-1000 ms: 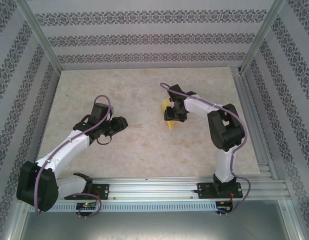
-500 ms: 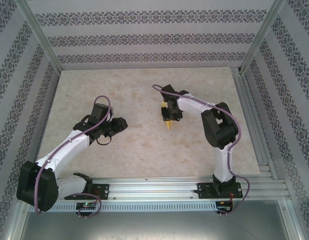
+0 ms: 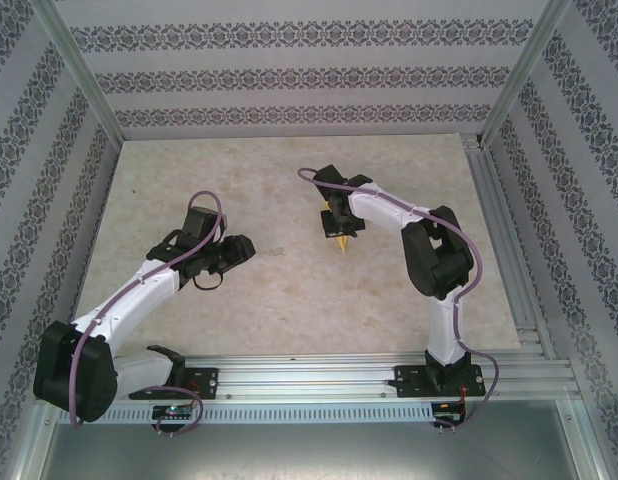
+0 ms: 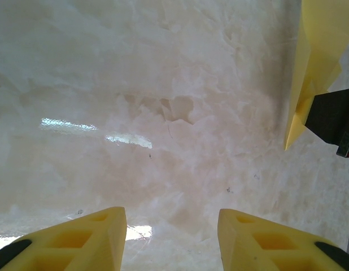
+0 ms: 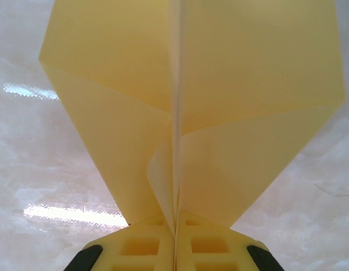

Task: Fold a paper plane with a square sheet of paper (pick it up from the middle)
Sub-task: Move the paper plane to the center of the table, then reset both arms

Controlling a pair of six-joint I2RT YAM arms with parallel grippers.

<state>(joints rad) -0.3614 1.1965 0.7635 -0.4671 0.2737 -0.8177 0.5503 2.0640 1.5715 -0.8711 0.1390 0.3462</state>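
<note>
Marble-pattern table [image 3: 239, 290], just right of centre. My right gripper [image 5: 175, 240] has just pressed shut on the centre crease of the paper plane [image 5: 186, 84], bringing both halves up together. Judgement: the centre fold is now set. My left gripper [image 4: 170, 228] is spread and empty, well apart.

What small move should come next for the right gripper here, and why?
Probably a short lift straight up. The right gripper is shut on the centre crease of the paper plane, whose flaps spread to both sides. The left gripper hangs open, well apart from it, so the right alone can raise it.
</note>
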